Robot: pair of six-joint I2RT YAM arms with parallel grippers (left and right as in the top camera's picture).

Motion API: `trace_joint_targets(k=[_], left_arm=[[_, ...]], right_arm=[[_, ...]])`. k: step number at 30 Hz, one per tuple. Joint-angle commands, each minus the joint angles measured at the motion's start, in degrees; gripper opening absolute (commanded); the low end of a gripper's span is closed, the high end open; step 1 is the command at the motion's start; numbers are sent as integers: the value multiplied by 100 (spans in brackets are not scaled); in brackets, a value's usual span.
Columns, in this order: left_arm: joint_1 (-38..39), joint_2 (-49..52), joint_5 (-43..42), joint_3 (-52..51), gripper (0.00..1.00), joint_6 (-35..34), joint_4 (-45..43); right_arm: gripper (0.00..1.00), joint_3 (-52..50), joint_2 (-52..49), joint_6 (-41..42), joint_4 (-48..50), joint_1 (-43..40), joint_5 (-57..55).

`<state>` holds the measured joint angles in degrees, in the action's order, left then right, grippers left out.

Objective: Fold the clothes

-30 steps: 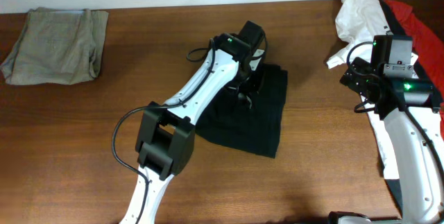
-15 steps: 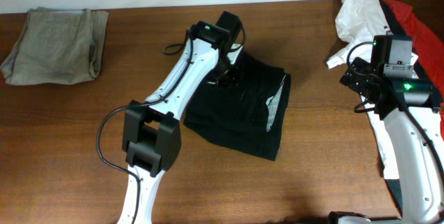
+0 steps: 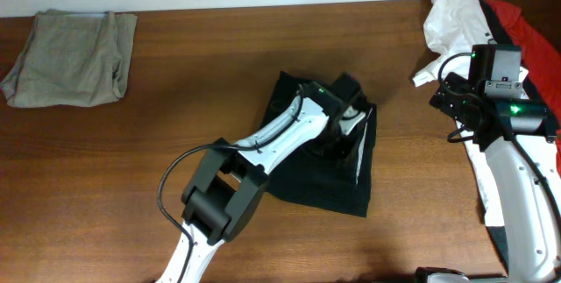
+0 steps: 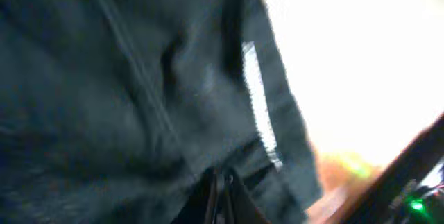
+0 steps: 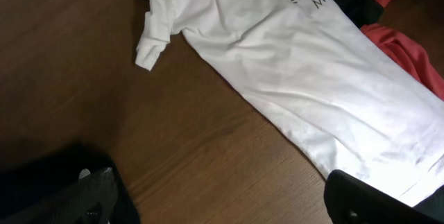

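Observation:
The black garment (image 3: 308, 188) lies crumpled at mid-table, with a pale waistband strip (image 4: 257, 107) showing. My left gripper (image 3: 340, 134) is down on its right part, and its fingers (image 4: 220, 195) are shut on a fold of the black fabric (image 4: 104, 78). My right gripper (image 3: 449, 92) is open and empty above bare wood (image 5: 222, 203), just left of the white printed T-shirt (image 3: 451, 16), which also fills the right wrist view (image 5: 312, 57). The red garment (image 3: 526, 29) lies beside the T-shirt; it also shows in the right wrist view (image 5: 409, 50).
A grey-khaki folded garment (image 3: 70, 46) lies at the far left back. The wooden table (image 3: 131, 160) runs under everything. The white-and-red pile sits at the right edge beside my right arm.
My left gripper has swung from the garment's back left edge forward and to the right, dragging the black fabric with it. The garment now sits farther right and more bunched. The right arm has not moved.

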<state>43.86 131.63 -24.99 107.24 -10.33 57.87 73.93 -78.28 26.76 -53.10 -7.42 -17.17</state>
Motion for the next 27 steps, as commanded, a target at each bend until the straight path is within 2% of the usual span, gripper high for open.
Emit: trace_joint_targets(k=[1, 2, 5, 9, 13, 16, 17, 20, 23, 25, 27], left_arm=[[-240, -734, 468, 800, 9, 74, -85], [-350, -730, 824, 848, 10, 50, -286], [-417, -398, 787, 802, 10, 50, -881], [-389, 205, 234, 802, 10, -96, -1561], [-334, 981, 157, 802, 11, -146, -2002], [-278, 1137, -129, 890, 17, -157, -2398], [-308, 1080, -118, 1121, 16, -146, -2243], [-662, 374, 372, 2417, 21, 367, 37], [-929, -63, 846, 2699, 22, 485, 2109], [-905, -37, 826, 2435, 22, 699, 2697], [-752, -37, 411, 1888, 22, 697, 2680]], right_arm=[[99, 74, 13, 2, 0, -15, -153], [99, 74, 13, 2, 0, -15, -151], [99, 74, 13, 2, 0, -15, -153], [99, 74, 13, 2, 0, -15, -153], [99, 74, 13, 2, 0, -15, -151], [99, 74, 13, 2, 0, -15, -151], [99, 74, 13, 2, 0, -15, -153], [99, 74, 13, 2, 0, -15, -153], [99, 74, 13, 2, 0, -15, -151], [99, 74, 13, 2, 0, -15, -153], [99, 74, 13, 2, 0, -15, -153]])
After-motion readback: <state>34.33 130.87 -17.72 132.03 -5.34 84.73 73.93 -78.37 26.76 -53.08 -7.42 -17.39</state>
